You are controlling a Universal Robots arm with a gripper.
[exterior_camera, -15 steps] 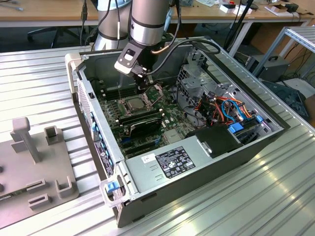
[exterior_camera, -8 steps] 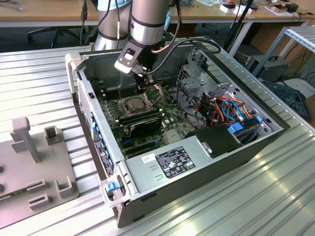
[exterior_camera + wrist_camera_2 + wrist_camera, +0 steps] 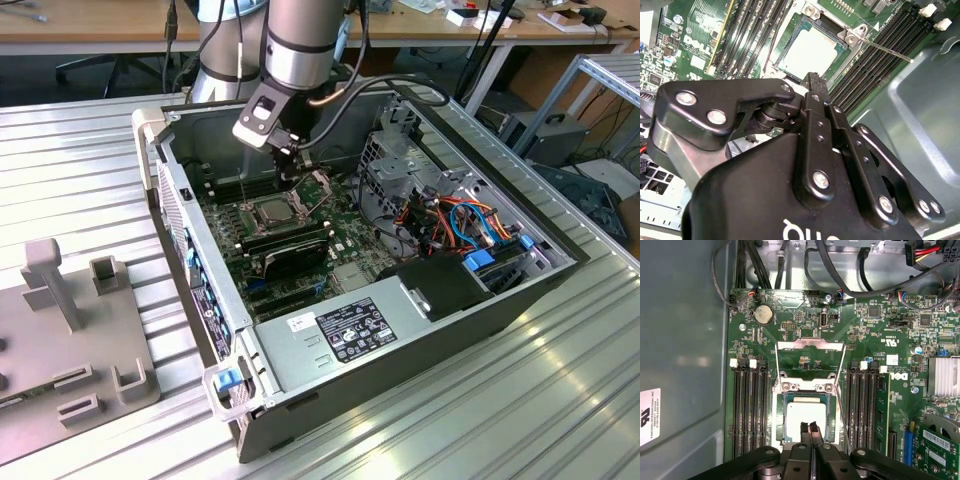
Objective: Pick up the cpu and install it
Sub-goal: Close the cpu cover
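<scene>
Ribbed tabletop (image 3: 80,180) carries the open case (image 3: 350,410), where the pincer (image 3: 808,430), closed and empty, hangs just above the cpu (image 3: 802,410) lying in its socket directly beneath, lever (image 3: 885,50) alongside unlatched; pressing down off-square could tilt the chip and bend pins.

The computer case (image 3: 420,350) lies on the tabletop (image 3: 90,170), with a stand (image 3: 60,330) beside it on the exterior view's left. Inside, the cpu (image 3: 802,412) sits mid-motherboard (image 3: 880,330), memory slots (image 3: 751,405) flanking it on both sides, the gripper (image 3: 809,426) just above it.
</scene>
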